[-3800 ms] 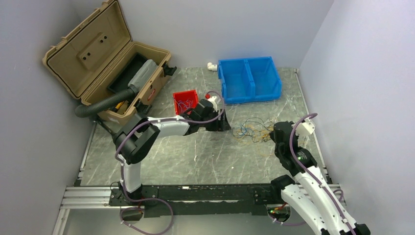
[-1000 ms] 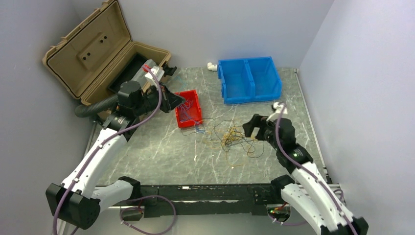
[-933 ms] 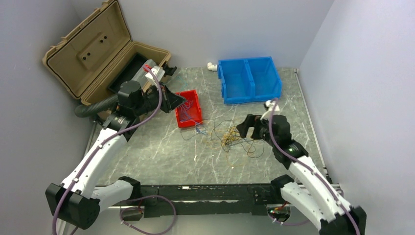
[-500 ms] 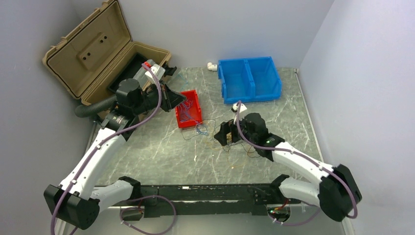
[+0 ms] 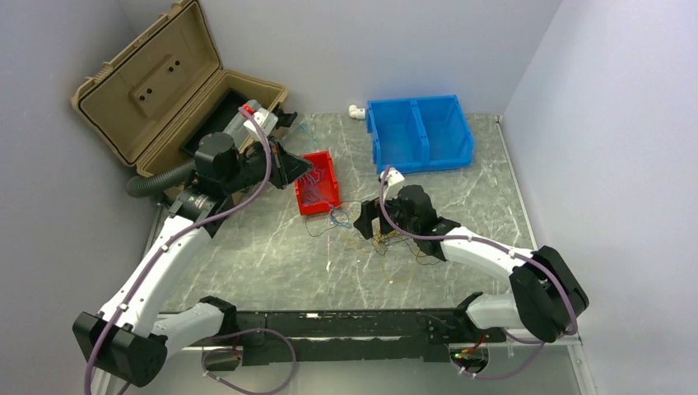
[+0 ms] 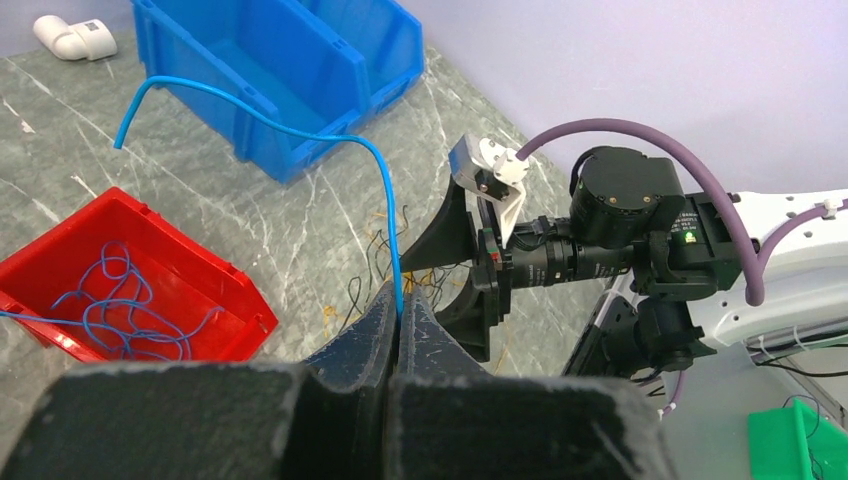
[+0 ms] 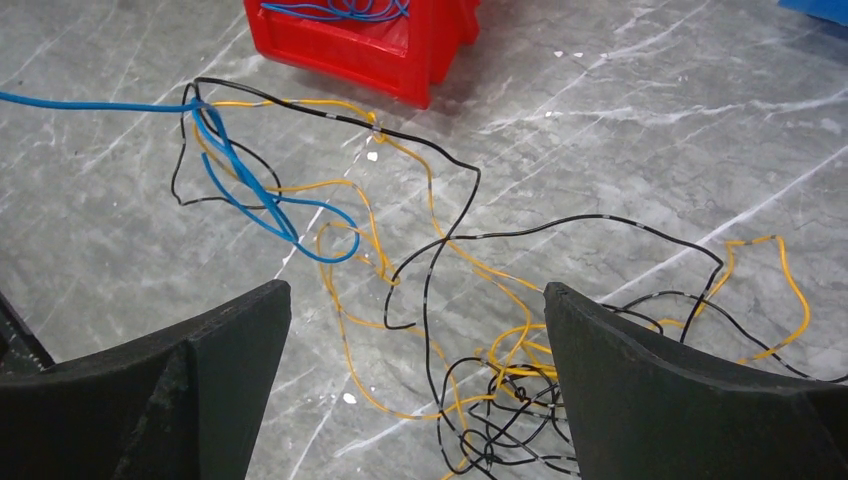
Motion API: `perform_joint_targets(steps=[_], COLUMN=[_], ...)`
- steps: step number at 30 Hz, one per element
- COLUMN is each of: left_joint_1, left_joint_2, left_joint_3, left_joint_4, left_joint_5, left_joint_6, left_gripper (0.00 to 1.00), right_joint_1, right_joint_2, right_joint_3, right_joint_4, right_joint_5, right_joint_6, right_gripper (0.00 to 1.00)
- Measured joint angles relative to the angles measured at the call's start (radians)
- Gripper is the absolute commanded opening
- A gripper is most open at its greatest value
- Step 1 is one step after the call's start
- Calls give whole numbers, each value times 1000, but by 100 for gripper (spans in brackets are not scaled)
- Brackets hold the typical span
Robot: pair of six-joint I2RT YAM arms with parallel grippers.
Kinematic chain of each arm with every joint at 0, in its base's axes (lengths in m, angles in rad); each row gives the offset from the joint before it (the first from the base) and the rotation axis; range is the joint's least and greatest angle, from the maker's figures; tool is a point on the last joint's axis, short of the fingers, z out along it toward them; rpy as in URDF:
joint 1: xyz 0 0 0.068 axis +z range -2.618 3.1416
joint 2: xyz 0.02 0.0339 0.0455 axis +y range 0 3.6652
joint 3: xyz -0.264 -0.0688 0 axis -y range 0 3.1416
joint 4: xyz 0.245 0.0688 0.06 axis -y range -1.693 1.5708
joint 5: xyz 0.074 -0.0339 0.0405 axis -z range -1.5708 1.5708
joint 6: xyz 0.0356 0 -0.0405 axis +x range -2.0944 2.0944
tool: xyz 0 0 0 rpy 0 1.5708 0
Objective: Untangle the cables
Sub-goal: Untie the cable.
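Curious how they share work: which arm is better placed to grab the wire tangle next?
The right, probably: the right gripper hangs open over the tangle, while the left gripper is shut on a blue wire off to the side.

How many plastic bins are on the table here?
2. A small red bin left of centre, holding blue cables, and a blue two-compartment bin toward the far edge. A green shape at the left wrist view's corner is too cropped to judge.
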Motion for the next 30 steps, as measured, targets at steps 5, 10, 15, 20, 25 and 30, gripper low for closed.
perform_joint_targets(steps=[5, 10, 15, 20, 25, 30], left_joint_1=[-1, -1, -2, -2, -2, -2], left_joint_2=[-5, -18, -24, -52, -106, -150], left_joint_3=[1, 1, 1, 0, -2, -17], left_joint_4=[-5, -5, -5, -6, -8, -8], left_joint_5=[1, 1, 0, -18, -51, -84], left_joint_6=[10, 13, 14, 19, 24, 33], left_gripper=[0, 0, 0, 0, 0, 0], right_joint_1=[0, 0, 1, 2, 2, -4], right_joint_2=[27, 89, 133, 143, 132, 43], right_joint_3=[0, 0, 0, 0, -8, -58], right_joint_4=[29, 45, 42, 16, -18, -60], right_joint_5=[8, 18, 47, 126, 227, 346], right_joint_6=[14, 55, 98, 142, 194, 258], right_gripper=[98, 94, 84, 56, 29, 5])
